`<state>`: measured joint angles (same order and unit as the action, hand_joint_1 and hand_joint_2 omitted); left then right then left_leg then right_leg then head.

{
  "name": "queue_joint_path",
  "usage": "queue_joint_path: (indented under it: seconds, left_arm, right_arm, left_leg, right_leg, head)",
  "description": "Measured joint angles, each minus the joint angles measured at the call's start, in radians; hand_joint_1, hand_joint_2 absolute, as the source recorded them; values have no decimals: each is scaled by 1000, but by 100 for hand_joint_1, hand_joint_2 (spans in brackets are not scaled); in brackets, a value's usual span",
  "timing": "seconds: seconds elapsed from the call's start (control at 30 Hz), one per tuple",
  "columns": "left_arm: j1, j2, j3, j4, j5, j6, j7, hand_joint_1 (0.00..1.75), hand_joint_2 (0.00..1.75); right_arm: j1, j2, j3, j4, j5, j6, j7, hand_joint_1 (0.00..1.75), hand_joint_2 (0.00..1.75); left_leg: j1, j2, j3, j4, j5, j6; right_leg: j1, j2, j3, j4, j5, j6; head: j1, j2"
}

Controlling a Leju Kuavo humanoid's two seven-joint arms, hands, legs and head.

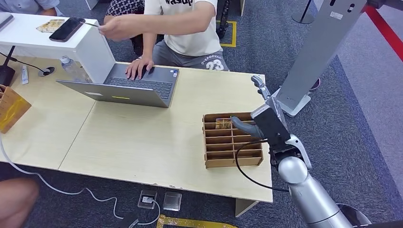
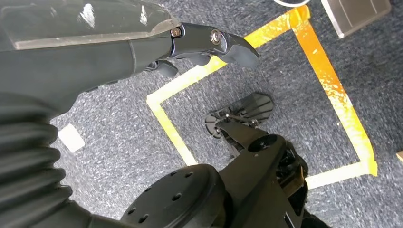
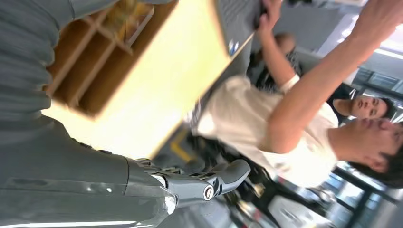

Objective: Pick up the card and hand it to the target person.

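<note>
Head view. Right hand [image 1: 260, 111] hovers at the 3 o'clock edge of the wooden divider box [image 1: 232, 140], which sits on the light wood table [image 1: 142, 137] toward its right end. Thumb points in over the box's top row; fingers extend up and away past the table edge. Nothing between thumb and fingers: hand open, holding nothing. A black cable loops from the wrist across the box's lower corner.

Card [image 1: 222, 123]: a small yellowish piece standing in a top-row compartment of the box, just beside the thumb tip, at about 9 o'clock from it. Contact between thumb and card cannot be told.

Person in white shirt [image 1: 190, 28] sits at 12 o'clock across the table, one hand on an open grey laptop [image 1: 138, 85], the other arm stretched toward a white side shelf bearing a dark phone [image 1: 66, 29].

Right wrist view: blurred; box [image 3: 95, 61] and table edge visible, fingers [image 3: 223, 178] extended with nothing in them.

Left wrist view: left hand [image 2: 199, 47] hangs above grey carpet [image 2: 119, 137] with yellow tape lines; fingers partly curled, empty as far as seen.
</note>
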<state>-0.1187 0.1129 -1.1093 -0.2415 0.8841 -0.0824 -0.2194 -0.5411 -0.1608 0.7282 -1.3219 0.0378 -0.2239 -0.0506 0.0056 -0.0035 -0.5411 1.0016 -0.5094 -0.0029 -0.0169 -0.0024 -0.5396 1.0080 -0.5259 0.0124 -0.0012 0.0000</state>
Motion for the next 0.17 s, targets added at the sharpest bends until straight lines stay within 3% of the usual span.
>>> queue_joint_path:
  seconds: [0.07, 0.17]
  left_arm:
    - [4, 0, 0, 0, 7, 6, 6, 0, 0]
    - [8, 0, 0, 0, 15, 12, 11, 0, 0]
  right_arm:
    - [34, -5, -13, -6, -127, 14, -4, 0, 175]
    - [83, -13, -28, -21, -213, 18, -6, 0, 175]
  left_leg:
    - [0, 0, 0, 0, 0, 0]
    - [0, 0, 0, 0, 0, 0]
  right_leg:
    - [0, 0, 0, 0, 0, 0]
    - [0, 0, 0, 0, 0, 0]
  head:
    - [0, 0]
    - [0, 0]
